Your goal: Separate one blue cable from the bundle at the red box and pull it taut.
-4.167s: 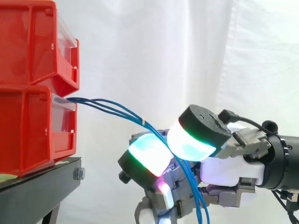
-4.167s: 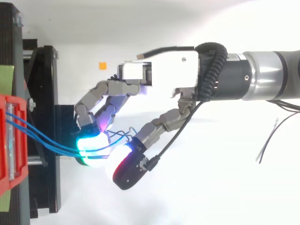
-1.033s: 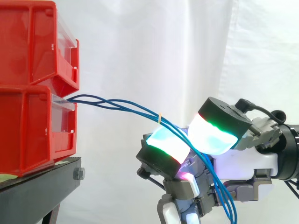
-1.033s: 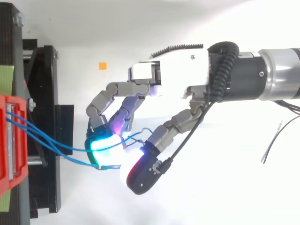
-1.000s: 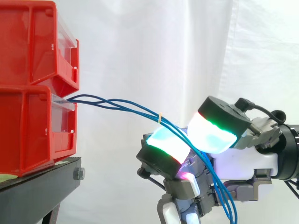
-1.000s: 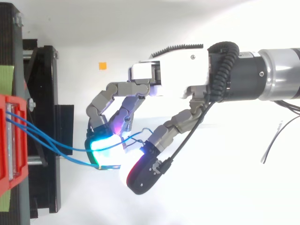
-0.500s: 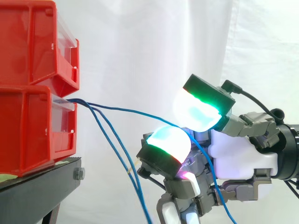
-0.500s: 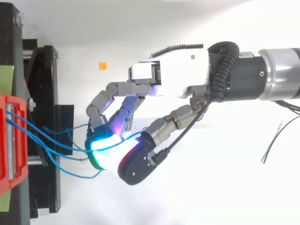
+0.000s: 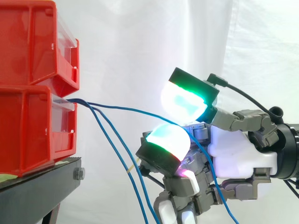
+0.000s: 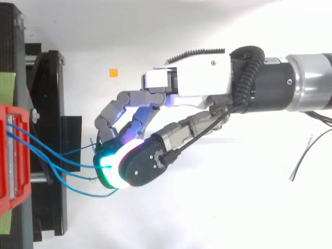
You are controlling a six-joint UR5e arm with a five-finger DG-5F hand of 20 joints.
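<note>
- Now the fingers (image 9: 166, 140) of the hand (image 9: 233, 149) are curled, with the thumb lifted just off their rounded, glowing pad; one thin blue cable (image 9: 126, 109) runs between them.
- Just changed: the other two cables (image 9: 117, 156) have slipped out and hang limp below the fingertips, so I judge the separation done and the tautening still to do.
- Beyond the fingertips, the held strand sags across to the glossy, hard-plastic red box (image 9: 32, 126).

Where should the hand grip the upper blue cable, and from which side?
Grip the upper blue cable on its raised span near the hand, far from the lower red bin. Come from the right: there it arcs clear of the two drooping cables, so probably only it gets caught.
</note>
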